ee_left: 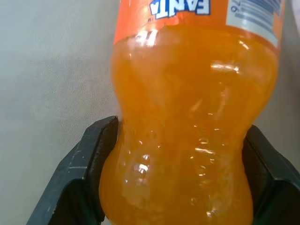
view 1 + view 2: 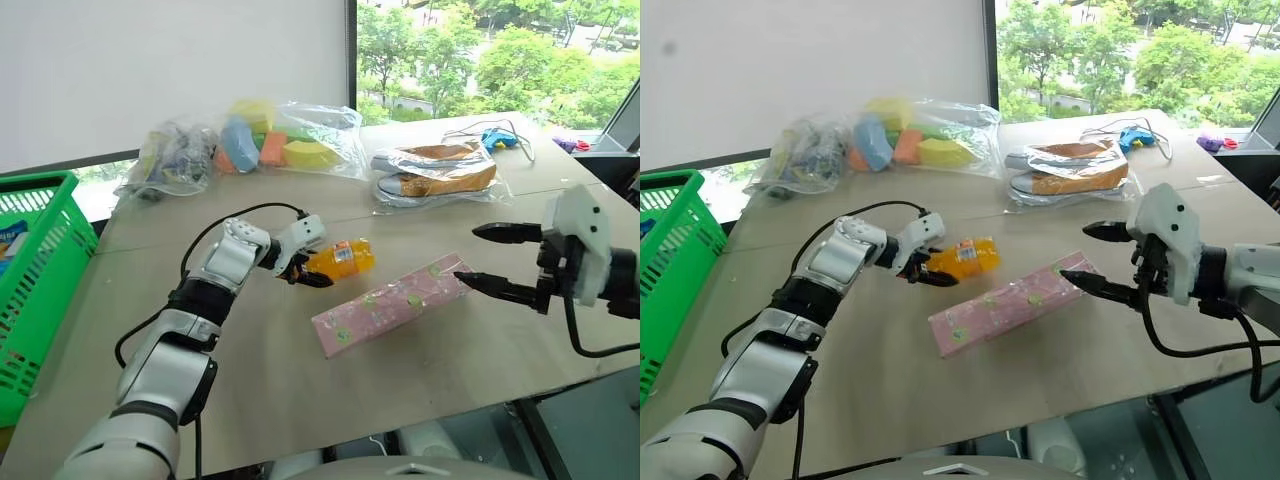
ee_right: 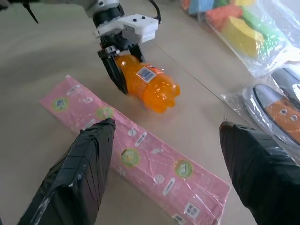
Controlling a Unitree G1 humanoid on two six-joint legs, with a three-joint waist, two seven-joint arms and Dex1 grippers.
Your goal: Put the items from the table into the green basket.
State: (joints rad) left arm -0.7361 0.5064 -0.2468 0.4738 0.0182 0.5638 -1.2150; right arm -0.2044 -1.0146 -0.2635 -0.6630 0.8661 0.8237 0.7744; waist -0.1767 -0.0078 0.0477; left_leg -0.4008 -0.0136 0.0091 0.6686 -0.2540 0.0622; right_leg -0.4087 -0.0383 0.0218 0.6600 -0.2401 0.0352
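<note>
Left gripper point(image 2: 305, 268) clamps the Fanta bottle point(image 2: 343, 258) low on its slick waist; could squirt free. Right gripper point(image 2: 487, 258) spread, empty, beside pink pack point(image 2: 392, 303).

Bagged sponges point(image 2: 285, 140), bagged shoes point(image 2: 435, 172), far tabletop side

Orange bottle point(image 1: 187, 131) close up, blue and white label at its far end, left claw point(image 1: 173, 187) with one black finger point(image 1: 79, 183) against each side of its waist, pale worktop point(image 1: 51, 70) behind
</note>
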